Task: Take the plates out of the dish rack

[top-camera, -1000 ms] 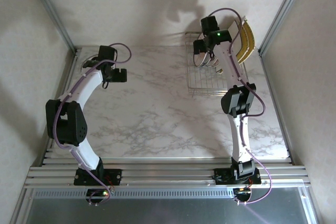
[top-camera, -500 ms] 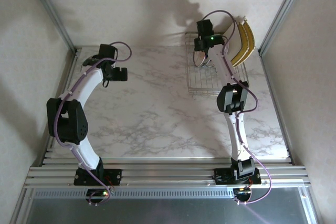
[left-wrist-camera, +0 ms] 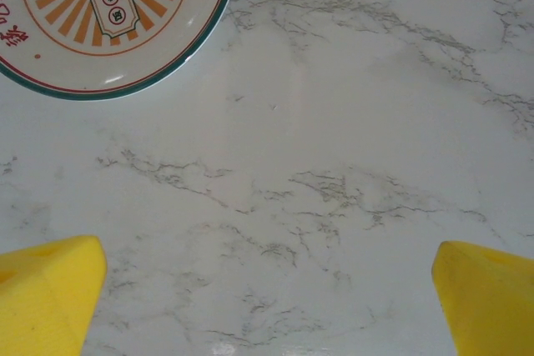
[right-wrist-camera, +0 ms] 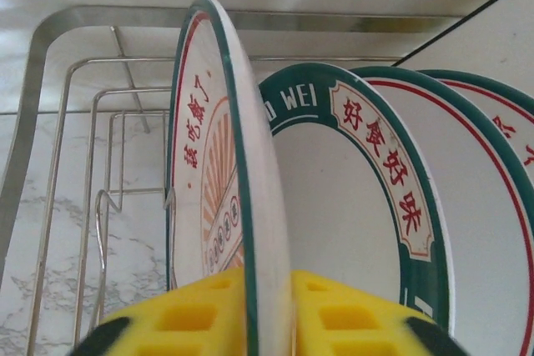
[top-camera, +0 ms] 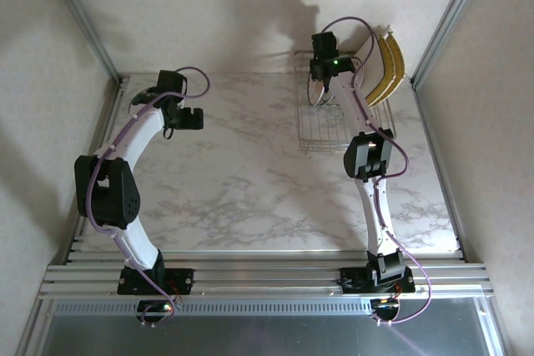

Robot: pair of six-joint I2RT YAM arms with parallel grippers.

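Observation:
The dish rack (right-wrist-camera: pixel 50 47) is silver wire and holds several round white plates with green rims standing upright. My right gripper (right-wrist-camera: pixel 269 289) is shut on the rim of the leftmost plate (right-wrist-camera: pixel 209 164), one yellow pad on each face. Three more plates (right-wrist-camera: pixel 350 206) (right-wrist-camera: pixel 492 206) stand just right of it. From above, the right gripper (top-camera: pixel 319 82) reaches into the rack (top-camera: pixel 325 135) at the far right. Another round plate (left-wrist-camera: pixel 108 14) with an orange sunburst lies flat on the marble. My left gripper (left-wrist-camera: pixel 269 293) hovers open near it, nothing between its fingers.
Yellow striped plates (top-camera: pixel 389 68) lean at the rack's far right end, close to the right frame post (top-camera: pixel 442 31). The left gripper (top-camera: pixel 190 119) hangs over the table's far left. Bare marble table (top-camera: pixel 250 181) lies between the arms.
The right gripper has shut on the leftmost plate's rim. The left arm has not moved.

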